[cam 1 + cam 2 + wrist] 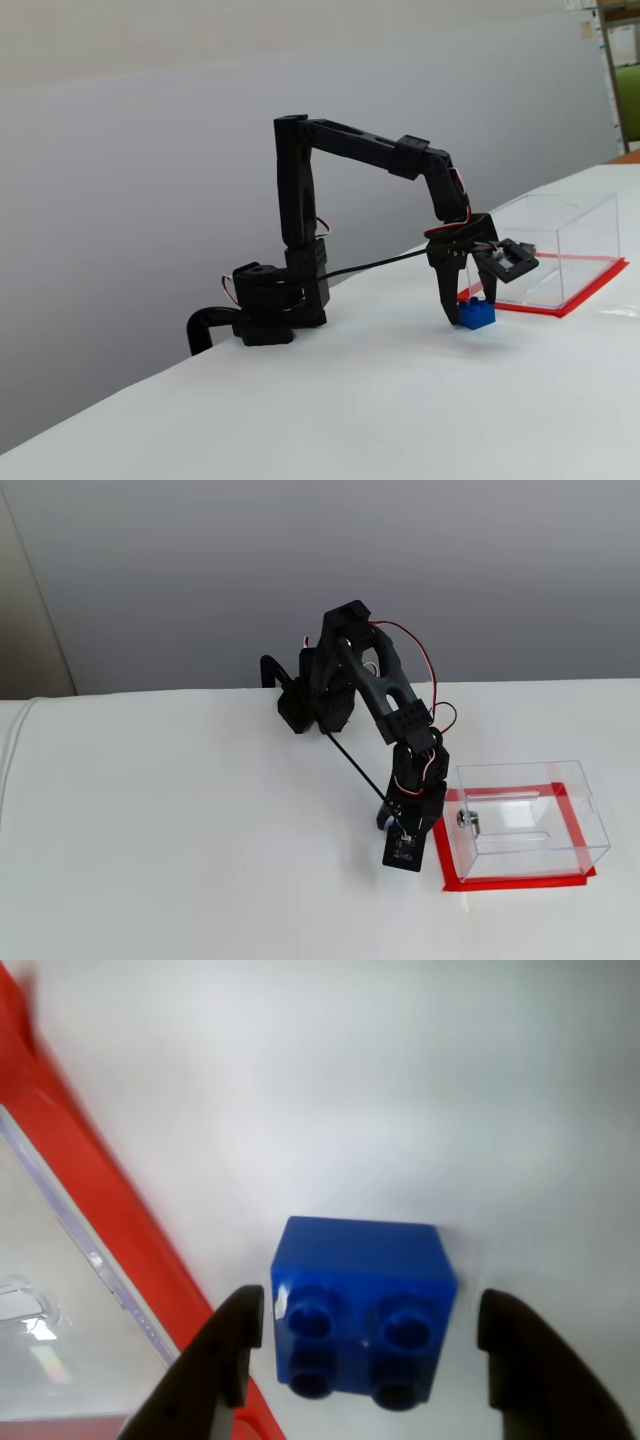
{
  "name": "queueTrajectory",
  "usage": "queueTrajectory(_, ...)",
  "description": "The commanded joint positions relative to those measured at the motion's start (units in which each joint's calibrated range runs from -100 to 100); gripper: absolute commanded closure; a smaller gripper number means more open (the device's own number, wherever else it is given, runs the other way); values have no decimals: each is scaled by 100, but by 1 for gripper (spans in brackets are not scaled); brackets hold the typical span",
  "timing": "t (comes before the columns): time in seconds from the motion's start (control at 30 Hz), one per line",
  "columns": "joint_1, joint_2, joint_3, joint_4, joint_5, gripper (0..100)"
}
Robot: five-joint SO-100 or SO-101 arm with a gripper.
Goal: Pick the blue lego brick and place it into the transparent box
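The blue lego brick (pixel 360 1305) lies on the white table with its studs facing the wrist camera. It also shows in a fixed view (pixel 477 314). My gripper (pixel 370 1310) is open, one black finger on each side of the brick, with a gap to each finger. In a fixed view the gripper (pixel 463 312) points down at the brick, just left of the transparent box (pixel 555 250). The box's red base edge (pixel 100 1180) runs along the left of the wrist view. In the other fixed view the box (pixel 525 815) shows its silver lock (pixel 468 820), and the brick is hidden under the wrist.
The arm's base (pixel 275 305) is clamped at the table's far edge, and a black cable (pixel 370 265) runs from it to the wrist. The white table (pixel 180 820) stretches wide to the left of the arm.
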Motion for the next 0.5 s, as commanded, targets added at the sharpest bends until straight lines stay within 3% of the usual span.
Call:
queueTrajectory(0.0,15,-58,-392,-55,17,83)
queueTrajectory(0.17,22,-66,-392,-55,7,90)
queueTrajectory(0.47,29,-414,-383,-46,43,89)
